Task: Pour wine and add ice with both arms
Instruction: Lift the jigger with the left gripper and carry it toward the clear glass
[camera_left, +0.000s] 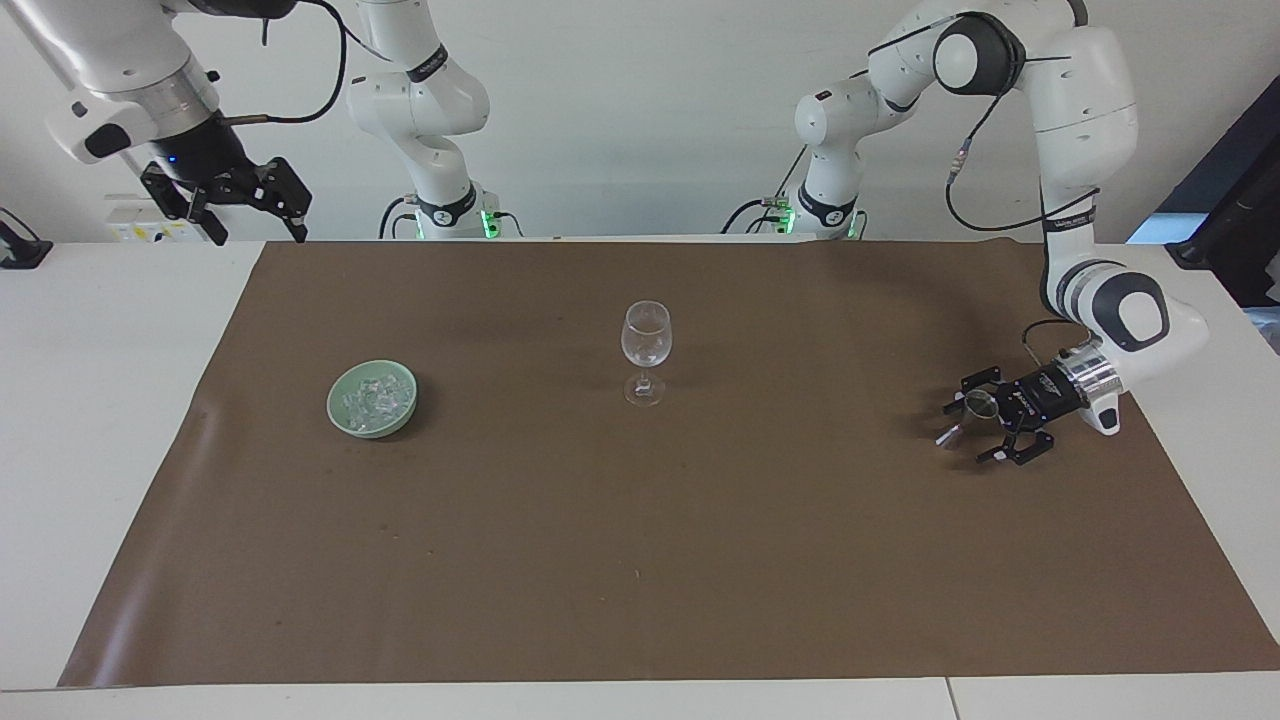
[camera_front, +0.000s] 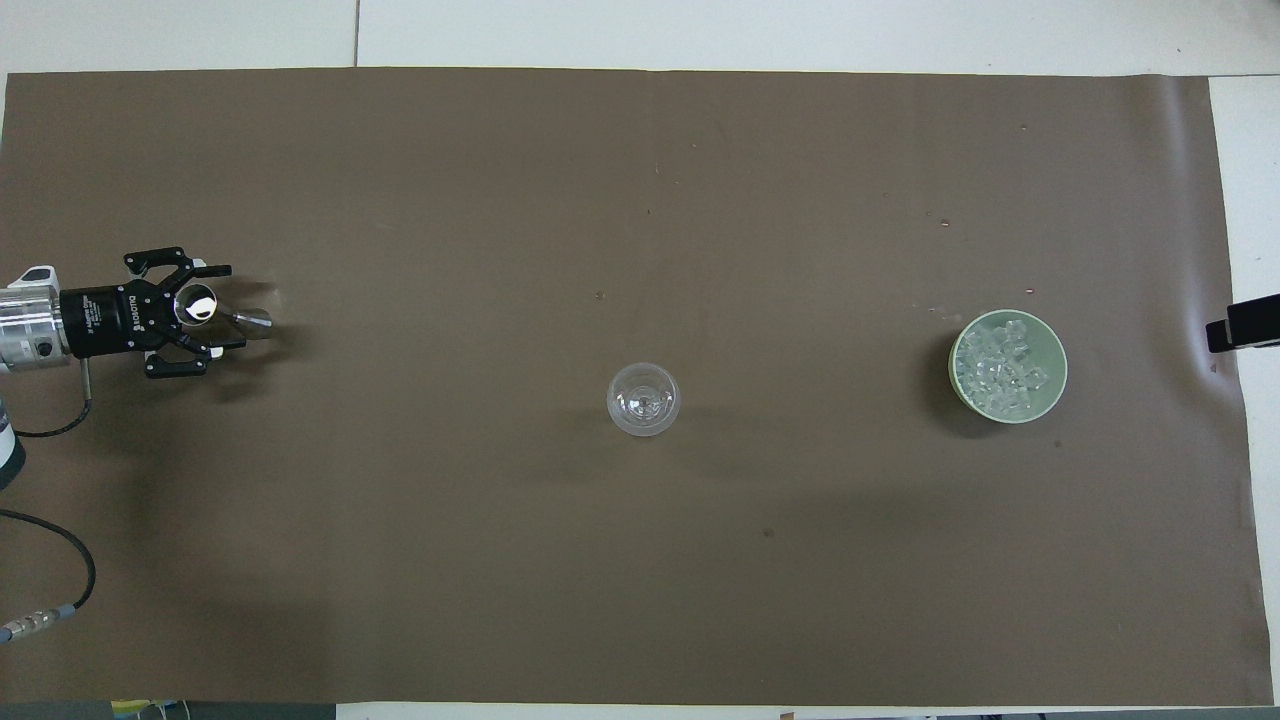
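A small metal jigger stands upright on the brown mat at the left arm's end; it also shows in the overhead view. My left gripper lies low and level over the mat, open, one finger on each side of the jigger. An empty clear wine glass stands upright mid-mat. The ice, several clear cubes, lies in a green bowl toward the right arm's end. My right gripper waits open, raised over the white table near the mat's corner.
The brown mat covers most of the white table. A black tip shows at the overhead view's edge beside the bowl. Cables hang by the left arm.
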